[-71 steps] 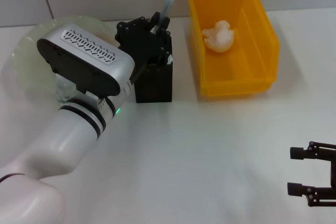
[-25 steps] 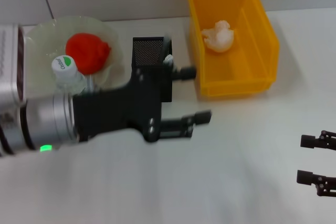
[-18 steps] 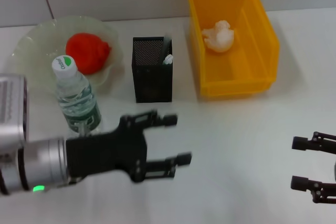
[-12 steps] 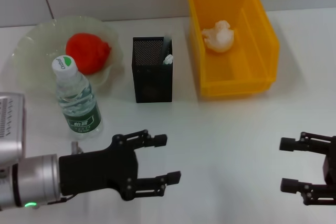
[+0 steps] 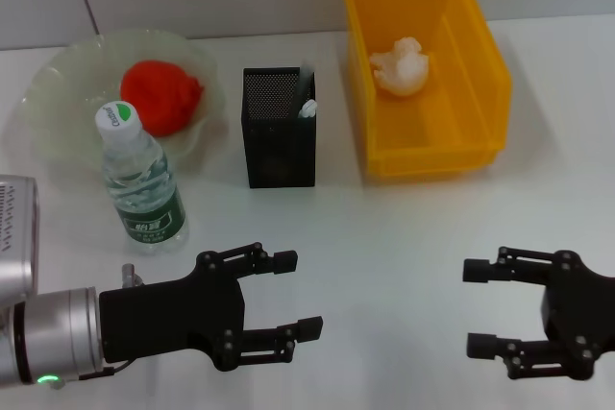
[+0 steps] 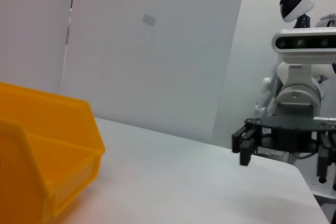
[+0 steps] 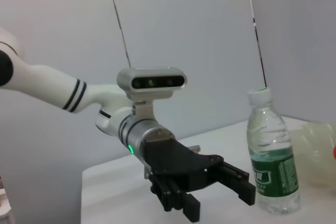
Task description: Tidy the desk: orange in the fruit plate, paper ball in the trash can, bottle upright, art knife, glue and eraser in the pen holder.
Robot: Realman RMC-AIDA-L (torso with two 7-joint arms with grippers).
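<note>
Head view shows my left gripper spread wide and empty, low over the table; the bottle stands upright just behind it, and a careless swing could topple it. The right gripper is open too, empty. Orange sits in the fruit plate, paper ball in the trash can — the pen holder stands between them.

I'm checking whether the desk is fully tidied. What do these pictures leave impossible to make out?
- Pen holder contents: the head view shows only white tips at its rim; the mesh walls hide which items are inside.
- Left wrist view: the trash can is cut off by the edge, so the paper ball is not visible there.
</note>
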